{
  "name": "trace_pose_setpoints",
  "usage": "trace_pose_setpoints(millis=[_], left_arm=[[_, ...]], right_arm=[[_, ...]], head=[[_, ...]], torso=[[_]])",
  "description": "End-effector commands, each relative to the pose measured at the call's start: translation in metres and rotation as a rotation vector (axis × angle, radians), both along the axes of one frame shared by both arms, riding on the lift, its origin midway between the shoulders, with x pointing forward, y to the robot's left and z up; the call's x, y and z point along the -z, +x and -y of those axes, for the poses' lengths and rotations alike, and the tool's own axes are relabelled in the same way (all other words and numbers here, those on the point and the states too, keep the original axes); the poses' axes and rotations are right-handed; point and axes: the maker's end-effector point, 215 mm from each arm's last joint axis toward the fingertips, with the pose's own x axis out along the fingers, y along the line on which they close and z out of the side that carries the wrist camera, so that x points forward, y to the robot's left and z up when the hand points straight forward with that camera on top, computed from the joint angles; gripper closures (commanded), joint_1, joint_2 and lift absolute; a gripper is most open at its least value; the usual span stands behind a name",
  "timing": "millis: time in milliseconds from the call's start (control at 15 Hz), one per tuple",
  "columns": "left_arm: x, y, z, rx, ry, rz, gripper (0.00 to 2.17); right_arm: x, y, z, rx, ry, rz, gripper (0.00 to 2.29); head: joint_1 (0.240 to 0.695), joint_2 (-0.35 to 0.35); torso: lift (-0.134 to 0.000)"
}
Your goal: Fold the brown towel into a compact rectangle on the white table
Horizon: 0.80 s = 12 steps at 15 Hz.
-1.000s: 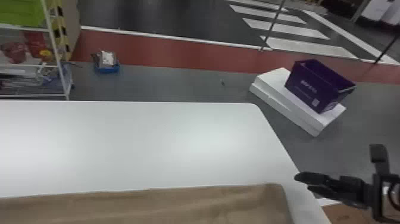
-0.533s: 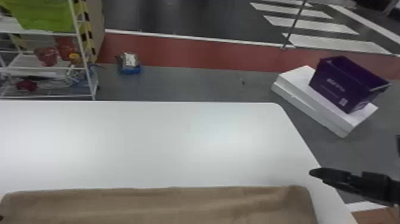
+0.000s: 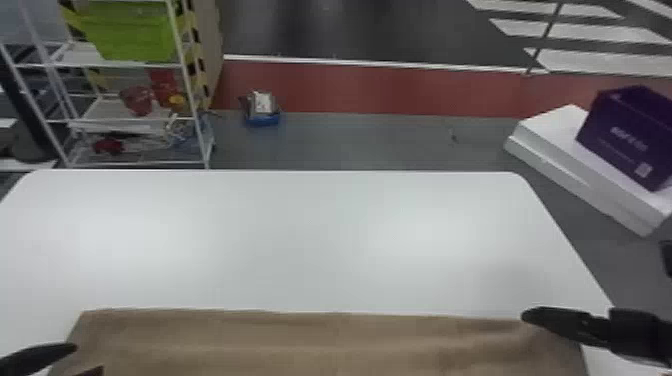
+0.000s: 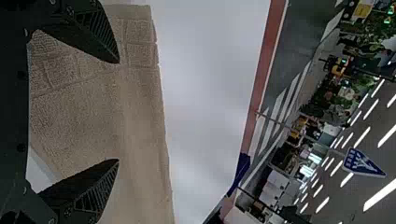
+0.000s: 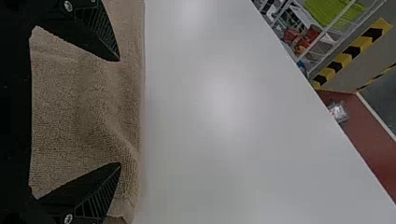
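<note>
Looking down on the white table (image 3: 300, 240), we find the brown towel (image 3: 325, 340) spread along its near side, the towel's far edge running roughly parallel to the table's far edge. Shallow creases cross the cloth. Above the near left part of the table, at the towel's left end, we locate the left gripper (image 3: 82, 359); in the left wrist view, we see its two fingers set wide apart with nothing between their tips, the towel lying behind them. Above the table's near right part, by the towel's right end, we place the right gripper (image 3: 545, 322), likewise wide open and empty in the right wrist view. Beyond the table's right edge we note a purple box (image 3: 625, 135) resting on white slabs (image 3: 590, 160); beyond its far left, a green bin (image 3: 135, 35).
</note>
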Motion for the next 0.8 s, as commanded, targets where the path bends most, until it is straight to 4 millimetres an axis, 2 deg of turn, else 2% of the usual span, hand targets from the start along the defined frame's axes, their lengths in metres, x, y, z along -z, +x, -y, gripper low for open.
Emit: trace_pose_setpoints(millis=[0, 67, 200, 533, 733], left_arm=[[0.000, -0.001, -0.001, -0.002, -0.001, -0.002, 0.14], [0.001, -0.001, -0.001, -0.003, -0.001, -0.003, 0.14], [0.000, -0.001, -0.001, -0.001, -0.002, -0.001, 0.14], [-0.001, -0.001, -0.004, -0.008, 0.000, 0.001, 0.14], [-0.001, -0.002, -0.005, -0.011, -0.002, 0.000, 0.14]], right_arm=[[0.016, 0.003, -0.001, 0.004, -0.003, -0.045, 0.08], [0.023, 0.003, -0.003, 0.000, -0.007, -0.064, 0.08], [0.024, 0.007, -0.004, -0.001, -0.006, -0.067, 0.08], [0.001, 0.028, 0.017, 0.035, -0.033, -0.017, 0.08], [-0.003, 0.016, 0.016, 0.012, -0.013, -0.011, 0.09]], head=[[0.695, -0.083], [0.695, -0.080], [0.695, -0.076], [0.695, -0.084], [0.695, -0.095]], torso=[[-0.124], [-0.124], [-0.124], [-0.124], [-0.124]])
